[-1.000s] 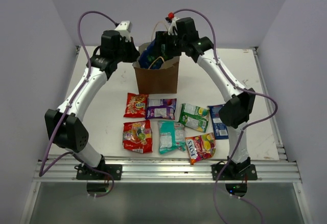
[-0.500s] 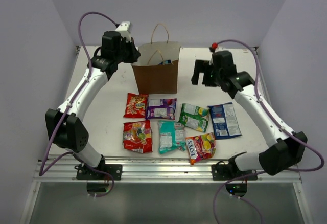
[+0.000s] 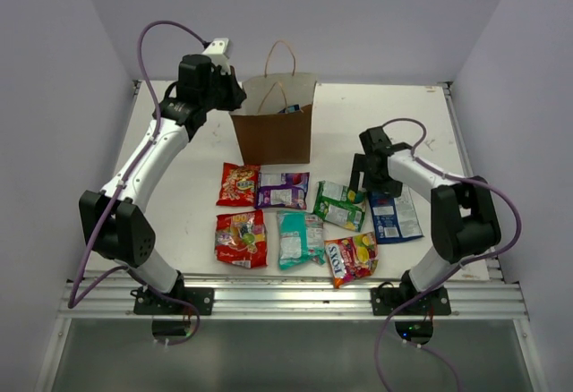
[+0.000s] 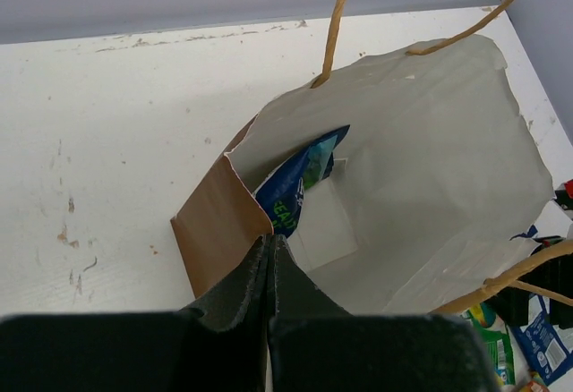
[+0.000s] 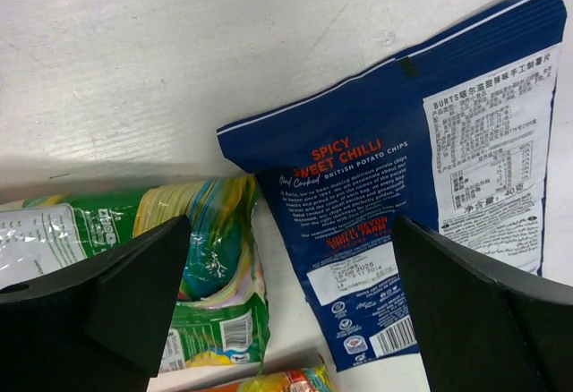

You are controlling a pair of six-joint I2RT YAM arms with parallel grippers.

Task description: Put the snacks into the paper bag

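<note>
Though lower now, right fingers [image 5: 107, 298] apart

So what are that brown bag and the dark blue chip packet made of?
The paper bag looks like matte brown kraft paper: creased, dull, pale inside, with what look like twisted paper-cord handles. The blue chip packet seems printed plastic film, smooth and slightly glossy, with a ribbed sealed edge.

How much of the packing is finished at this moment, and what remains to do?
Done: one blue packet lies inside the bag. In hand: the left gripper is shut on the bag's rim, and the right gripper hangs open over a navy chips packet, not gripping it yet. Left: seven packets lie on the table.
</note>
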